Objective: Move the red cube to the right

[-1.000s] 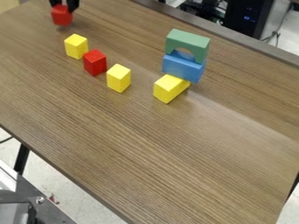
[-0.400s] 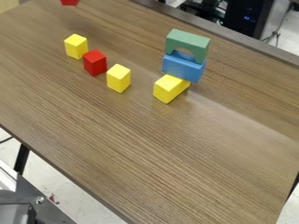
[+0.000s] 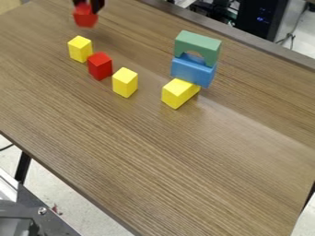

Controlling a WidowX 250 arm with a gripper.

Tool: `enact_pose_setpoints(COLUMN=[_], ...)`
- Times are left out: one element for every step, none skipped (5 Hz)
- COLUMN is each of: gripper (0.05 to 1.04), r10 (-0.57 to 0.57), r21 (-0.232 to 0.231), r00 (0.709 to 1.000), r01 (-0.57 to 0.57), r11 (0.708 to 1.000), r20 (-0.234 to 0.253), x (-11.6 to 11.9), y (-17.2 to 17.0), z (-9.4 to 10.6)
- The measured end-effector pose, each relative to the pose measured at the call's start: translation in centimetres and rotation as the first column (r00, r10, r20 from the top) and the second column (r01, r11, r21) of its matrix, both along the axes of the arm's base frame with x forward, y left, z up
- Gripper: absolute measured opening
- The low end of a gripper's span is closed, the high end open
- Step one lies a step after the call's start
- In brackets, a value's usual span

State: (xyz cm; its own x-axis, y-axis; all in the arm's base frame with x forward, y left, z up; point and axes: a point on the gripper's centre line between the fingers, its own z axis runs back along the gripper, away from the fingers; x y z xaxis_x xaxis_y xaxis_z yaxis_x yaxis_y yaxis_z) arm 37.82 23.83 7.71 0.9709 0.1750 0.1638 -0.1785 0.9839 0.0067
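The desk (image 3: 160, 152), wood-grained, runs diagonally, its long near edge at lower left and its long far edge, with a dark border, at upper right. The arm's end effector (image 3: 89, 3) enters from the top, over the desk's upper-left end, nearer that end's short edge than the opposite one. It points downward, its two dark fingers on either side of the top of a red cube (image 3: 85, 17); it is closed about this cube, the fingers parted by roughly the cube's width. The height of the cube above the desk cannot be told exactly.

Toward the far edge stands a blue block (image 3: 192, 71), bearing a green arch (image 3: 198, 42) with its opening turned downward. An elongated yellow block (image 3: 178, 93) lies at the blue block's near side; whether it supports the blue block cannot be told.

Between the held cube and the near edge, three smaller upright blocks form a slanting row, roughly parallel to that edge: an end yellow block (image 3: 80, 49), nearest the desk's upper-left end; a middle red block (image 3: 100, 66), just beside it; and an inner yellow block (image 3: 125, 83), near the red one and closest to the elongated block.
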Motion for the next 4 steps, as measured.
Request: enact_pose_setpoints(gripper=[0.545,0.545,0.620,0.914], r10=[-0.013,-0.015,-0.016,-0.013], r21=[0.005,0.021,0.025,0.029], r00=[1.000,1.000,1.000,1.000], r01=[0.013,0.015,0.015,0.013], r11=[1.000,1.000,1.000,0.999], r20=[-0.014,-0.001,0.010,0.016], x=[-0.50,-0.37,-0.27,-0.23], y=[-0.23,-0.02,-0.03,0.09], z=[-1.51,-1.72,-1.88,-2.03])
